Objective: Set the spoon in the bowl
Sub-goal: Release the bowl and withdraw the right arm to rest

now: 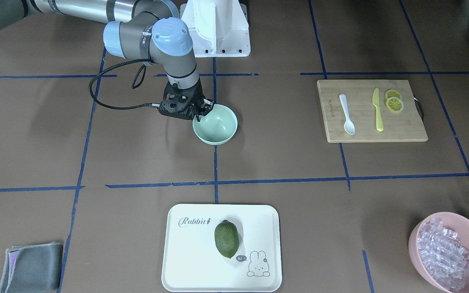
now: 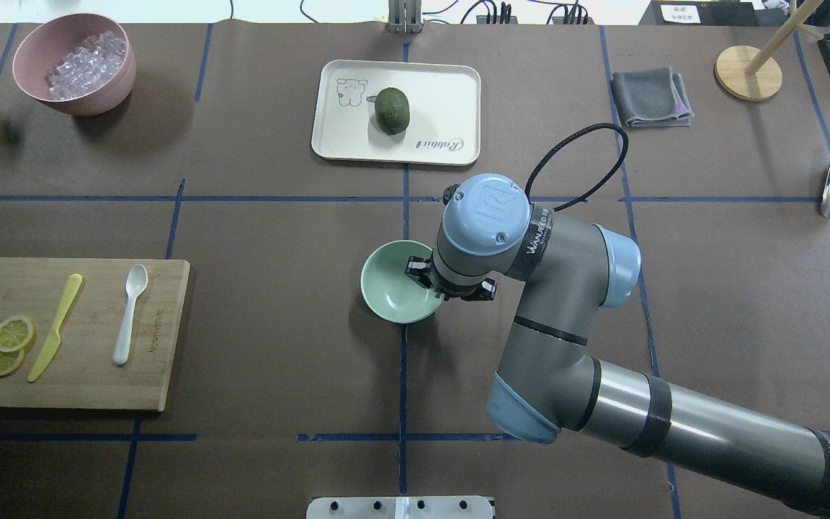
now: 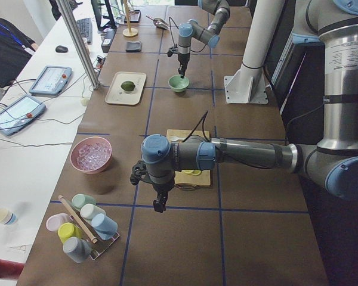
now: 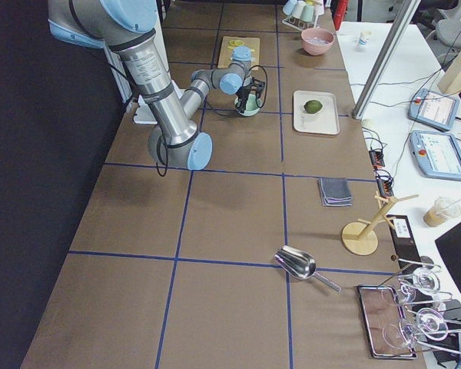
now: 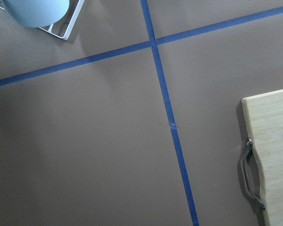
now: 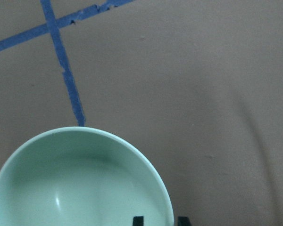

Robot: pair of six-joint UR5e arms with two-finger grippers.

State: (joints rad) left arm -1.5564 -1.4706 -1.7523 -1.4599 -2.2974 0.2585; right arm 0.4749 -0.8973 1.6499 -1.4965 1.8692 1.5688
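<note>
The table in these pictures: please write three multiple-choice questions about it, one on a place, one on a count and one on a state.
1. Where does the spoon lie?
A) inside the mint-green bowl
B) on the cutting board
C) on the floor

2. How many lemon slices are beside the knife?
A) one
B) two
C) four

3. The mint-green bowl is:
A) upright and empty
B) holding the spoon
C) overturned

Answers:
1 B, the spoon lies on the board next to the knife.
2 B, two overlapping slices show.
3 A, its smooth inside is bare.
</note>
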